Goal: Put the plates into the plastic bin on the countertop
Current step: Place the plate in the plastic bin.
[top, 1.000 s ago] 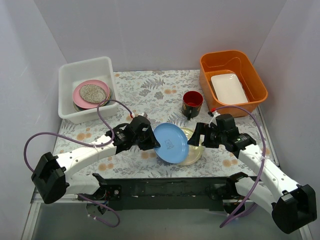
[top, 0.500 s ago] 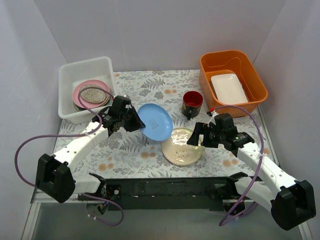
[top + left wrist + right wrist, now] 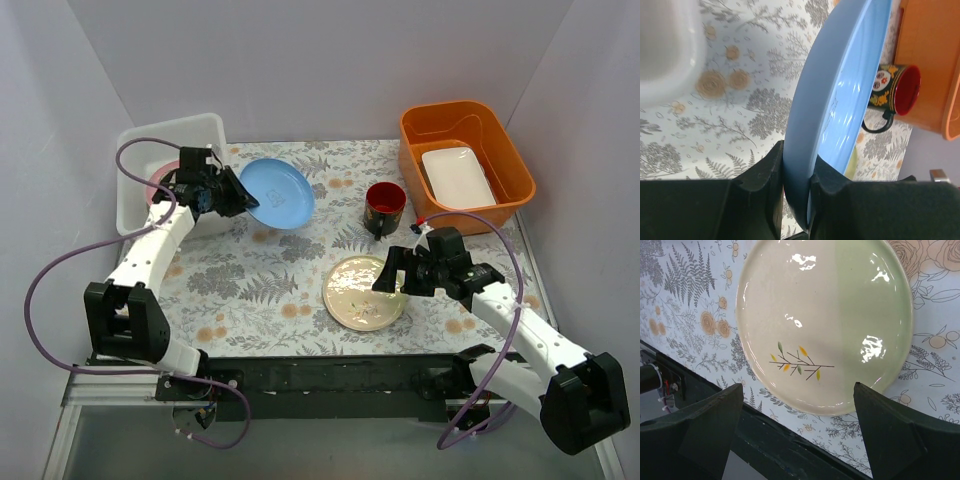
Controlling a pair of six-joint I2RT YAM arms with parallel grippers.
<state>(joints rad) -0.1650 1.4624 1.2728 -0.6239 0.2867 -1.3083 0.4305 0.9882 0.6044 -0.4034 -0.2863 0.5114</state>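
Note:
My left gripper is shut on the rim of a light blue plate, held tilted on edge above the countertop just right of the plastic bin. In the left wrist view the plate's edge sits pinched in the left gripper, and a corner of the bin shows. A pink plate lies in the bin, mostly hidden by the arm. A cream and pale yellow-green plate lies flat on the cloth. My right gripper hangs open over its right edge, holding nothing.
A dark red mug stands between the blue plate and the orange tub at the back right, which holds a white rectangular dish. Purple cables loop over the left arm and beside the right arm.
The left arm has carried the blue plate from above the cream plate back and to the left, up to the bin. The cream plate now lies uncovered. The right gripper has barely moved.

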